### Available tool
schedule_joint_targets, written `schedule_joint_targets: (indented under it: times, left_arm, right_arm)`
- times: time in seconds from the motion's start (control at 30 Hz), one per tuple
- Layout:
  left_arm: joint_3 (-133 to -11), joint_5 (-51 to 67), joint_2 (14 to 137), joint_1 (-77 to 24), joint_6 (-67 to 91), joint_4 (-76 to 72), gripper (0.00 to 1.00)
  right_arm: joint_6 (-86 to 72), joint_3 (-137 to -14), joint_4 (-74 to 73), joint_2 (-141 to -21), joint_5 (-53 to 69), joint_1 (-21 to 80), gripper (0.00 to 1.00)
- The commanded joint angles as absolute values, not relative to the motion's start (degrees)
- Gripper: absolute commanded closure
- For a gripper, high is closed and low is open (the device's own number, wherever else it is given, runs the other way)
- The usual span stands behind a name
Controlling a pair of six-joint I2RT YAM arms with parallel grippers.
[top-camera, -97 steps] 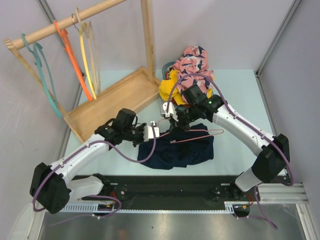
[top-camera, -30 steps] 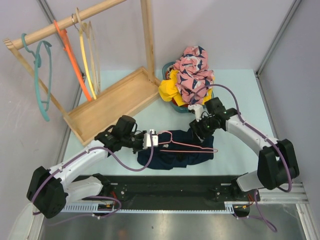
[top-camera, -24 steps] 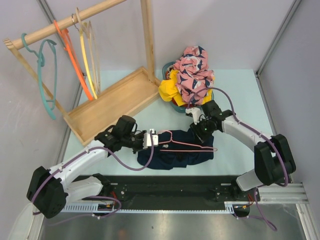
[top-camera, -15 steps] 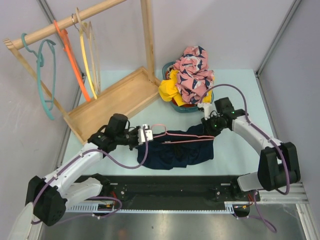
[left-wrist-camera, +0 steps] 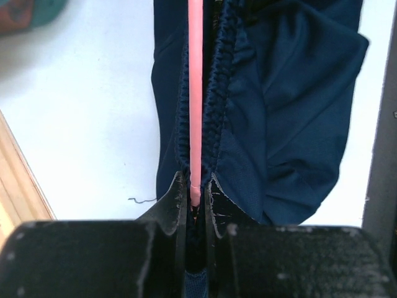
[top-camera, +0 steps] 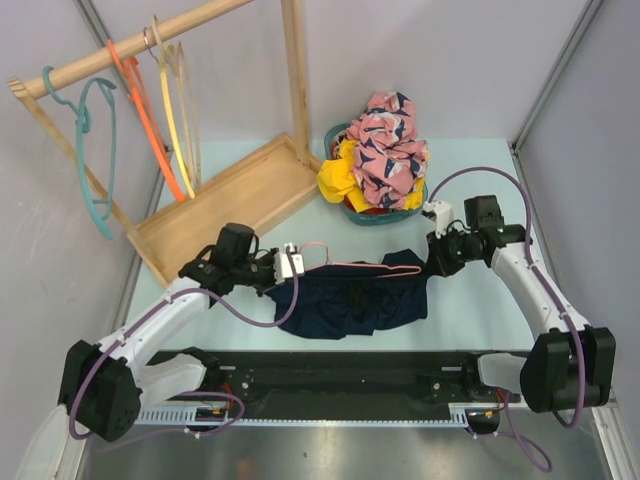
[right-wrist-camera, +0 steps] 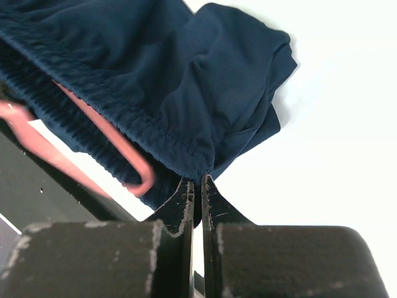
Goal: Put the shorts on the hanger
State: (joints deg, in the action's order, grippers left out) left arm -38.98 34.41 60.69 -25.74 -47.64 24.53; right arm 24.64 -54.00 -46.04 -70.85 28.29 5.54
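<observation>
The navy shorts point(top-camera: 350, 302) lie spread on the table between my two arms, with their elastic waistband lifted along the far edge. The pale-pink hanger point(top-camera: 345, 266) runs along that waistband. My left gripper point(top-camera: 293, 263) is shut on the hanger's thin bar point(left-wrist-camera: 195, 93), with the gathered waistband point(left-wrist-camera: 218, 74) right beside it. My right gripper point(top-camera: 433, 257) is at the shorts' right end, shut on the waistband edge point(right-wrist-camera: 186, 158). In the right wrist view the hanger's rounded corner point(right-wrist-camera: 133, 177) sits just left of the pinched fabric, against the waistband.
A wooden rack at the back left carries a teal hanger point(top-camera: 95, 150), an orange hanger point(top-camera: 145, 120) and a yellow hanger point(top-camera: 172, 120) above a wooden tray point(top-camera: 235, 195). A basket point(top-camera: 400, 212) with pink floral and yellow garments stands behind the shorts. A black rail point(top-camera: 330, 368) runs along the near edge.
My right gripper closed on the waistband's right end and drew it to the right, stretching the shorts. My left gripper shifted slightly left with the hanger in it.
</observation>
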Motion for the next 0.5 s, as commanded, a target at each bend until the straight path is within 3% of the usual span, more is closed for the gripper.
schedule_joint_targets:
  times: [0.0,0.2,0.43,0.47]
  left_arm:
    - [-42.4,23.3,64.1,-23.7,-50.4,30.4,1.0]
    - [-43.3,17.8,66.3,-27.7,-50.6,29.3,1.0]
    - [-48.5,16.2,68.9,-34.9,-43.3,28.4,1.0]
    - [-49.0,16.6,68.9,-34.9,-42.6,28.5,1.0]
  right_arm:
    - [29.4,-55.5,-48.4,-67.2,17.1,4.7,1.0]
    - [28.7,-59.4,-49.2,-66.8,16.4,7.6,1.0]
    - [24.9,-62.8,-47.8,-67.7,12.1,20.1,1.0]
    - [24.4,-63.0,-48.0,-68.5,11.9,21.1,0.96]
